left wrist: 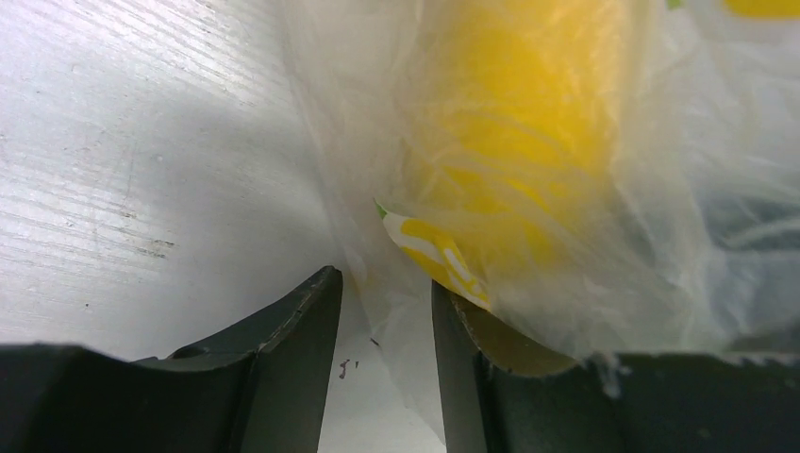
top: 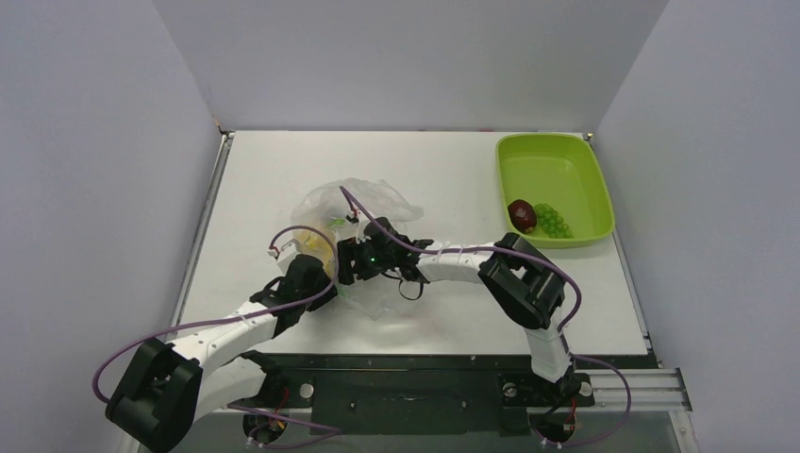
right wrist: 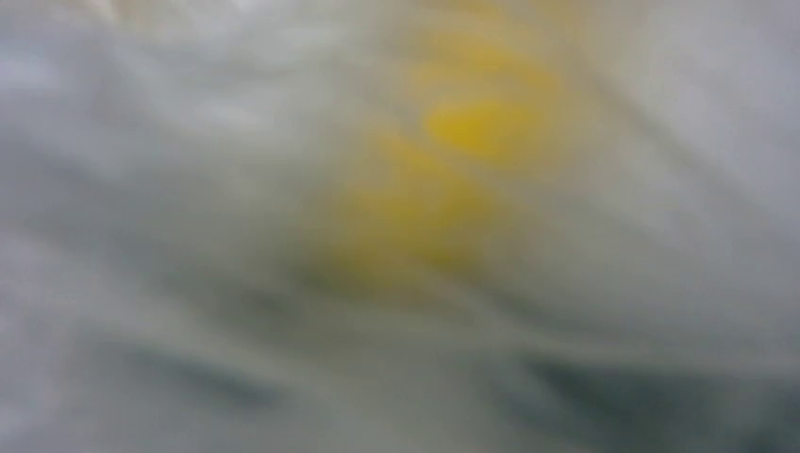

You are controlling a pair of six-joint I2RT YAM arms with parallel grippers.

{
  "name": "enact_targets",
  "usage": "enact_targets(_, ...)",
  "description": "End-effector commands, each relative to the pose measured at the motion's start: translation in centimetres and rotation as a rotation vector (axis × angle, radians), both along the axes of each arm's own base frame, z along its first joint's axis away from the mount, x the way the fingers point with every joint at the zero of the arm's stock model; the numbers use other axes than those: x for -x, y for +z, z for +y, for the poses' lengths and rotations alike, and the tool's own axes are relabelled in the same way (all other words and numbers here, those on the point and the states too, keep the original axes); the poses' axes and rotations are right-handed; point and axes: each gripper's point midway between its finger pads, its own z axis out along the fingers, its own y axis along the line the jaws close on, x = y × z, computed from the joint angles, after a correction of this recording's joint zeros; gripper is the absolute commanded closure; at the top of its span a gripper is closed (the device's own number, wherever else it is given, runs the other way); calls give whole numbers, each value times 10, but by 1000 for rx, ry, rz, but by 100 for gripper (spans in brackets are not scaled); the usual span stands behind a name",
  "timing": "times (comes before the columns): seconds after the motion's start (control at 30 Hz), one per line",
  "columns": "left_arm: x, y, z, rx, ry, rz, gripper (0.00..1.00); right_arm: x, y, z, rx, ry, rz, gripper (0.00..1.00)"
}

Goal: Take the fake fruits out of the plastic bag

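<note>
The clear flower-printed plastic bag lies crumpled at mid-table. A yellow fake fruit sits inside its near-left part and shows through the film in the left wrist view. My left gripper is at the bag's near-left edge, jaws a narrow gap apart, with loose bag film hanging between them. My right gripper reaches into the bag from the right. Its wrist view is filled with blurred film and a yellow blur, and its fingers are hidden.
A lime-green tray stands at the far right, holding a dark reddish fruit and a green bunch of grapes. White walls close in the table on the left, back and right.
</note>
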Motion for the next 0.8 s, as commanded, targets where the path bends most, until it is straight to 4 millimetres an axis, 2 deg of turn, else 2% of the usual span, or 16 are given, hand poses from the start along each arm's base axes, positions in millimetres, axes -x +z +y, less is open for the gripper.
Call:
enact_targets(0.0, 6, -3, 0, -3, -19, 22, 62, -11, -16, 4, 66, -24, -57, 39)
enact_targets(0.1, 12, -1, 5, -6, -14, 21, 62, -17, -24, 1, 94, -55, -65, 39)
enact_targets(0.2, 16, 13, 6, 15, -12, -7, 62, -19, -20, -6, 95, -90, -69, 39)
enact_targets(0.23, 20, 13, 8, 14, -17, -1, 61, -23, -11, -8, 78, -106, -79, 39)
enact_targets(0.27, 19, 23, 7, 32, -16, -30, 61, -22, -11, -13, 75, -119, -68, 39)
enact_targets(0.3, 23, 24, 12, 23, -8, -23, 60, -27, 1, -16, 47, -137, -79, 39)
enact_targets(0.33, 24, 33, 14, 28, -2, -43, 58, -26, 0, -21, 42, -148, -64, 39)
enact_targets(0.47, 22, 64, 30, 24, 73, -123, 53, -32, 25, -32, -25, -174, -64, 38)
enact_targets(0.53, 17, 78, 40, 9, 128, -163, 52, -36, 39, -36, -48, -183, -79, 38)
enact_targets(0.67, -2, 100, 58, -54, 209, -216, 51, -45, 53, -37, -72, -199, -93, 38)
enact_targets(0.77, -20, 104, 61, -83, 204, -197, 51, -50, 61, -37, -85, -226, -103, 38)
